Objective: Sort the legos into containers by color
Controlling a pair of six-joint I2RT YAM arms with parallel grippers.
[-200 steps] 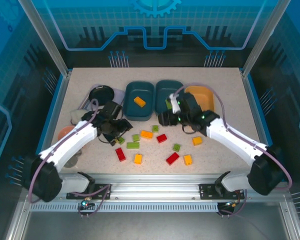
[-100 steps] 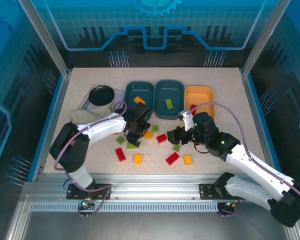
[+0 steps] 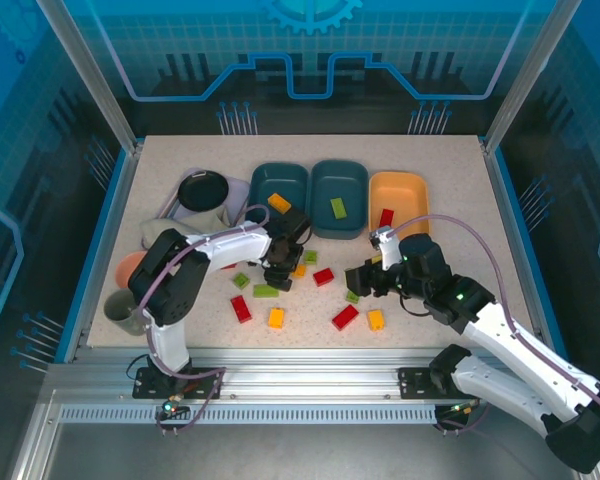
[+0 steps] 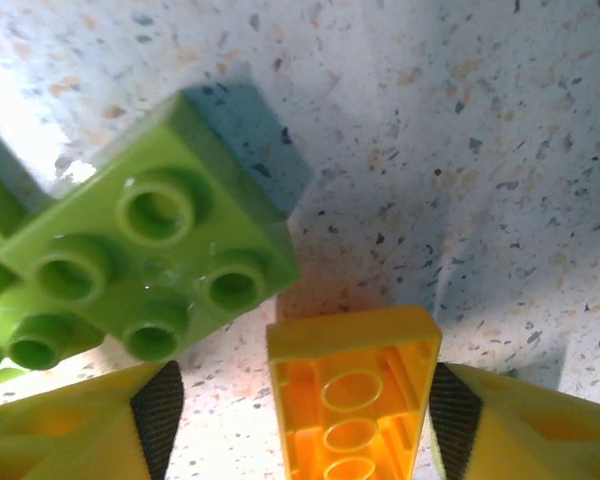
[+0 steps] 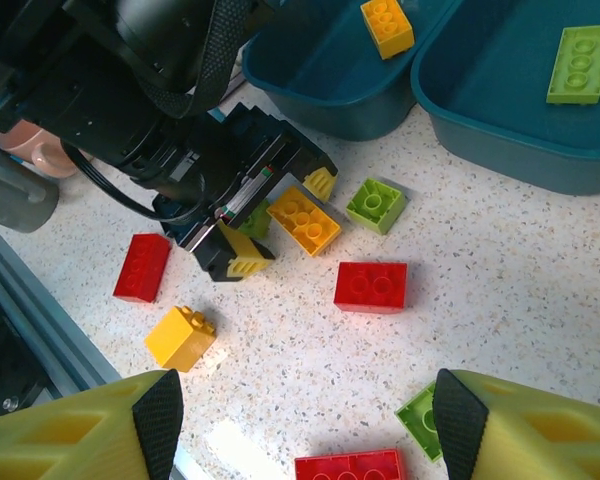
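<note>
Left gripper [image 4: 302,400] sits low on the speckled table [image 3: 440,200], jaws spread around an orange brick [image 4: 352,390] (a lime green brick [image 4: 155,265] lies just beside it). Right gripper [image 5: 302,400] hovers wide apart and empty above scattered legos [image 5: 370,286]. Three trays [image 3: 340,172] behind each hold one brick.

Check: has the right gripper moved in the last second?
Yes. The right gripper drew back from the middle teal tray, toward the near edge of the table.
</note>
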